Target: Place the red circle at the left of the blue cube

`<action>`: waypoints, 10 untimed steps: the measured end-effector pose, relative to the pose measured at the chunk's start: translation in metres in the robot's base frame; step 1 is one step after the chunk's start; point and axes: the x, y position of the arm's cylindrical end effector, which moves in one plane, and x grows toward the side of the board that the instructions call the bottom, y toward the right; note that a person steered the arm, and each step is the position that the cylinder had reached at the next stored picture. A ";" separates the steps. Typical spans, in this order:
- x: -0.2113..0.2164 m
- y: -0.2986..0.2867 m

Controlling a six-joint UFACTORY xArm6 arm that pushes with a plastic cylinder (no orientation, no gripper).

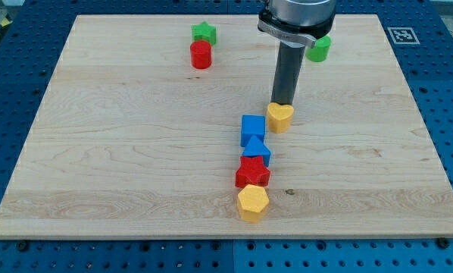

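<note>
Camera view: my tip [282, 103] ends a dark rod with no jaws, so it grips nothing. It rests on the wooden surface [120, 152], touching, or almost touching, the top edge of the yellow heart [280, 117]. The red circle [201, 54] lies well apart toward the view's upper left, with the green star [204, 32] just above it. The blue cube [252, 127] sits just lower left of my tip. Below it, 3 blocks run in a line: blue triangle [257, 150], red star [252, 173], yellow hexagon [252, 202]. A green block [318, 48] is up right.
</note>
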 end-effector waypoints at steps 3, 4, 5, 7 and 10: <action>0.025 0.000; 0.028 0.000; 0.028 0.000; 0.000 -0.007; -0.050 -0.025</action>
